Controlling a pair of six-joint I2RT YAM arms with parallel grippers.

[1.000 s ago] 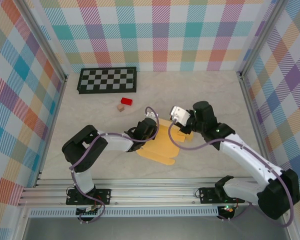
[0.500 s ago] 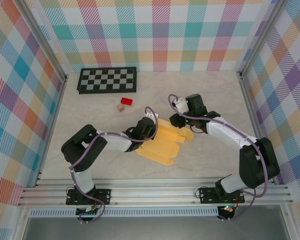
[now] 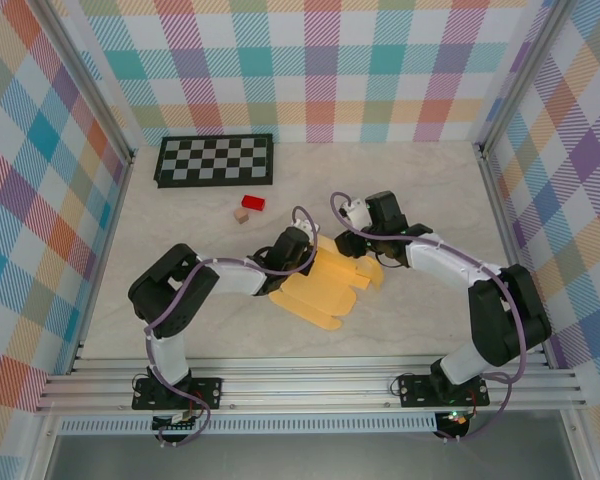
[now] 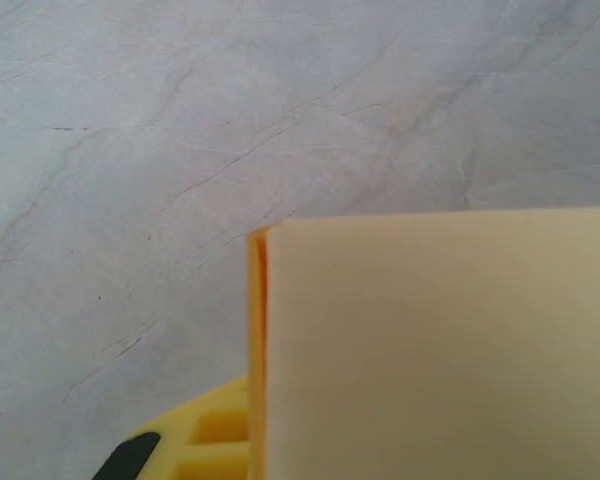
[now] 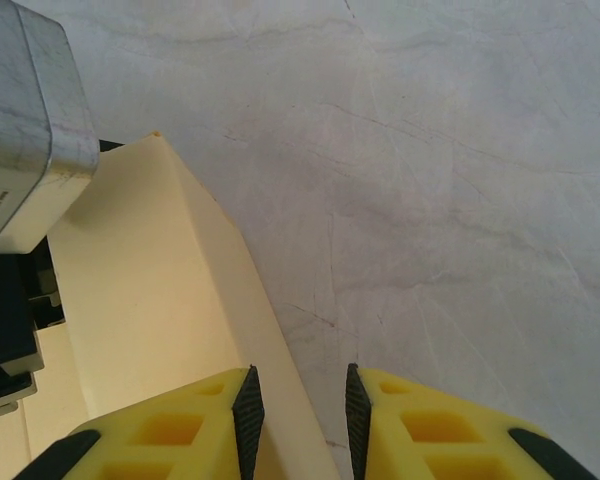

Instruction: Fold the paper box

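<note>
Scanning from the left in the overhead view, you have the checkerboard (image 3: 215,160) lying by the back wall. Next is the small red block (image 3: 253,202) with the tan cube (image 3: 242,215) just beside it, both well apart from the work.

Then comes your left gripper (image 3: 298,250), down at the far left corner of the paper box (image 3: 325,290). Its jaws are pressed together. Its wrist camera shows a pale upright panel of the box (image 4: 440,350) right against the one yellow finger (image 4: 215,440) you can see, so it reads as a pinch on that panel.

The box itself sits mid-table on the marbled tabletop (image 3: 180,290), between your two grippers. It is partly folded, with flaps spread toward the near edge.

On its right side is your right gripper (image 3: 363,243). Its wrist camera shows the fingers slightly parted, with bare table in the gap and nothing clamped. A raised wall of the box (image 5: 150,290) runs up under one of those fingers (image 5: 210,395).
</note>
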